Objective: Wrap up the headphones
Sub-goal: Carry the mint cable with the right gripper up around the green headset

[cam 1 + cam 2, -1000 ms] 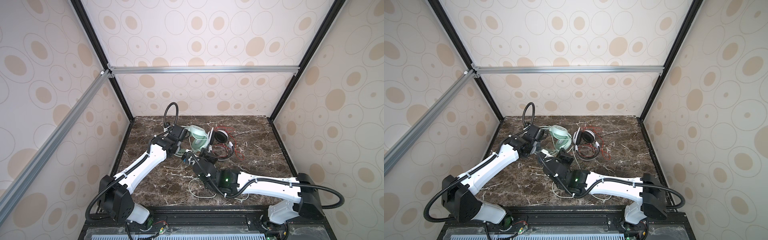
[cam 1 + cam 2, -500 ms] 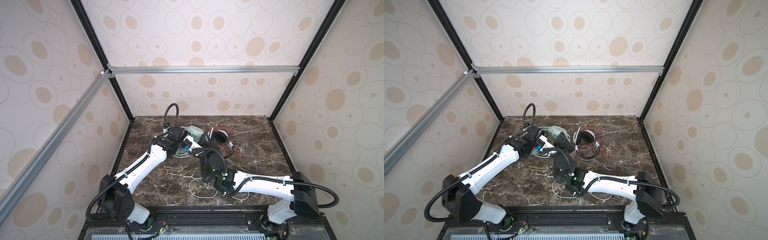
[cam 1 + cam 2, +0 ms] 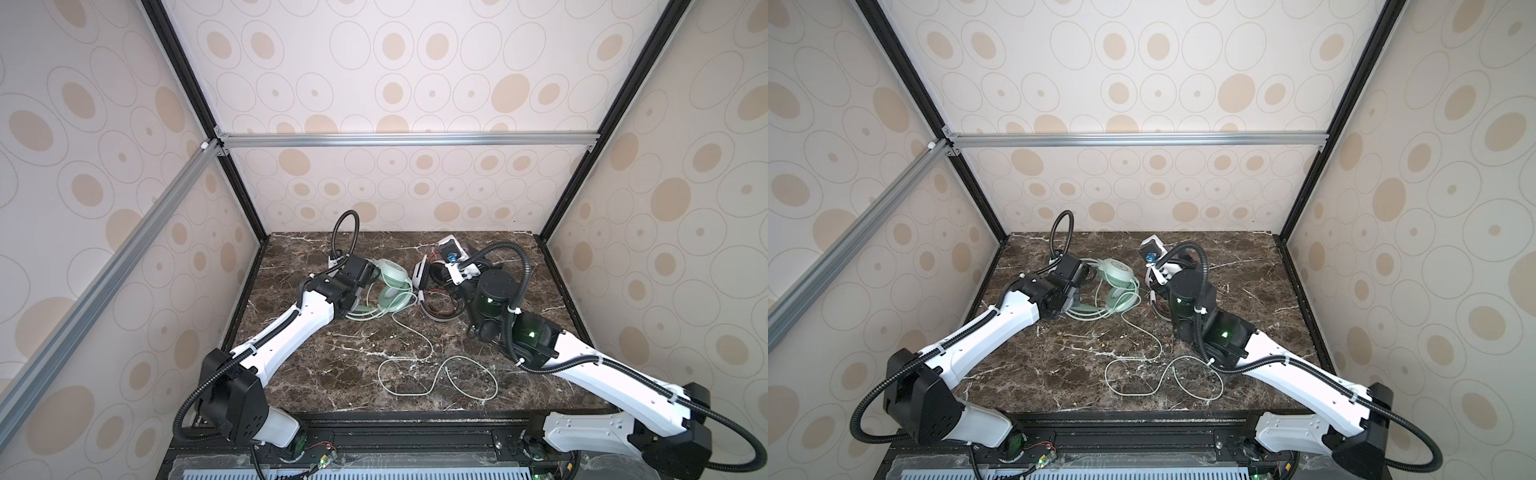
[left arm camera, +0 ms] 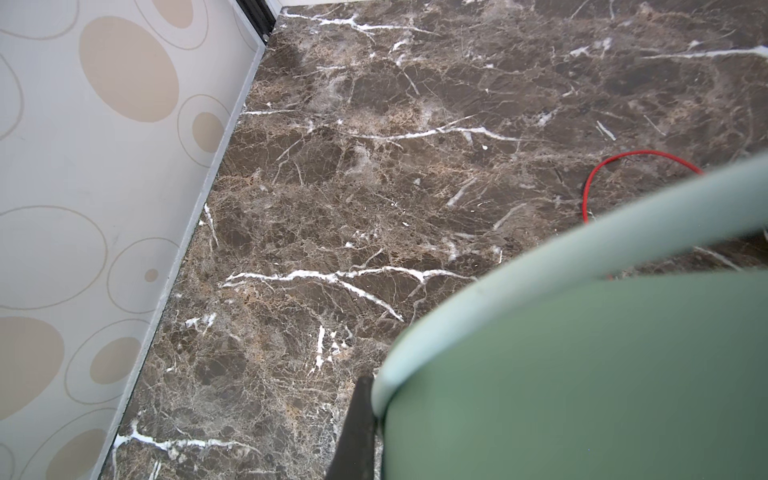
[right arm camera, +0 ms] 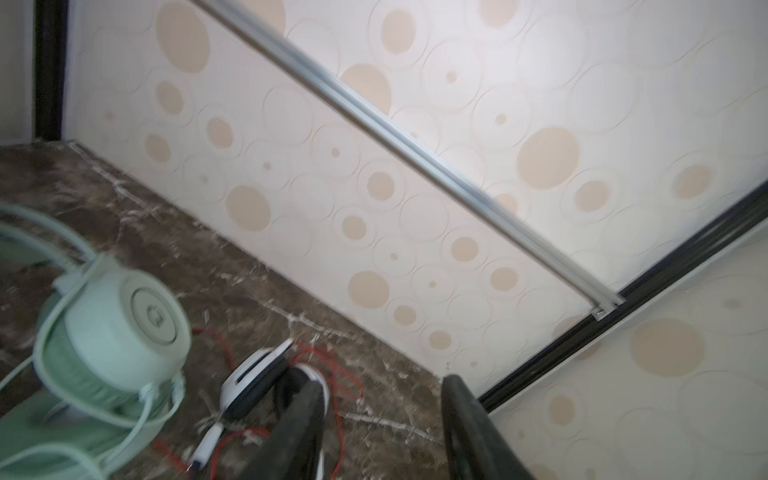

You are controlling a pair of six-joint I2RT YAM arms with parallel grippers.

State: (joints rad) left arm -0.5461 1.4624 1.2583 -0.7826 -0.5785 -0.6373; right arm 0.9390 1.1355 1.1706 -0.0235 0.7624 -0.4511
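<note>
Lying toward the back of the marble table [image 3: 332, 374], the green headphones [image 3: 392, 286] sit left of the middle. Their pale cable [image 3: 415, 345] trails in loose loops toward the front edge. The left gripper [image 3: 360, 286] is clamped on that pair at its left side. Just beside it on the right lie the white-and-black headphones [image 5: 257, 378], a thin red cable [image 3: 440, 305] tangled around them. The right gripper [image 5: 382, 432] hangs over this pair, tilted toward the back wall, its jaws apart with nothing between them.
</note>
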